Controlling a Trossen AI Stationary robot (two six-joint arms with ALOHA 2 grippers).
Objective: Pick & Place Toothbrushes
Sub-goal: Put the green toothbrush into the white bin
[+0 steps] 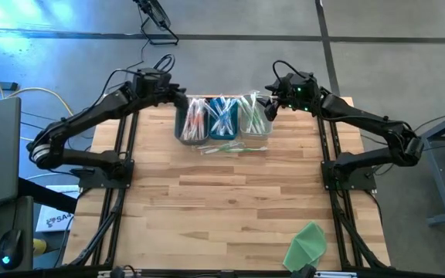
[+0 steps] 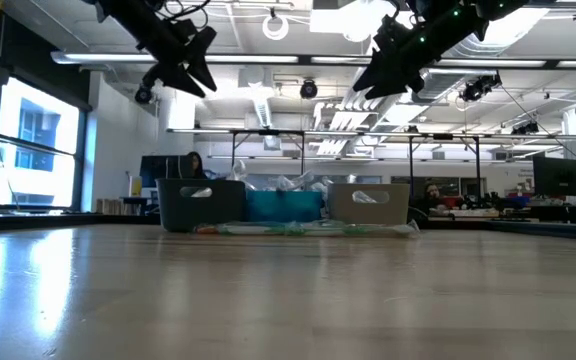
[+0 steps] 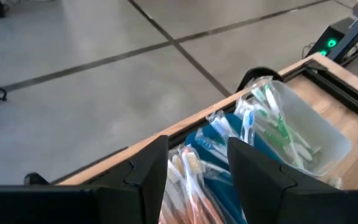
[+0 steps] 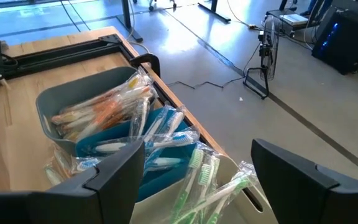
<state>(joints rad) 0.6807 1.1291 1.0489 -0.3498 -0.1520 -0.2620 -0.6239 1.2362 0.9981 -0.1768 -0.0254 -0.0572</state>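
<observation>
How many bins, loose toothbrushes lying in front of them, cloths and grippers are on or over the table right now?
Bins: 3, grey bin, blue bin, clear bin, all holding wrapped toothbrushes.
Loose toothbrushes on the table: a few, too small to count exactly.
Green cloth: 1.
Grippers: 2, left gripper, right gripper.
Total of countable items: 6.

Three bins stand in a row, one grey [image 1: 191, 123], one blue [image 1: 223, 122], one clear [image 1: 254, 117], each crammed with wrapped toothbrushes [image 4: 107, 109] too many to count.

three bins [image 1: 223, 120] side by side, far edge | toothbrushes [image 1: 221, 116] in bins | loose toothbrushes [image 1: 234, 148] before them
</observation>
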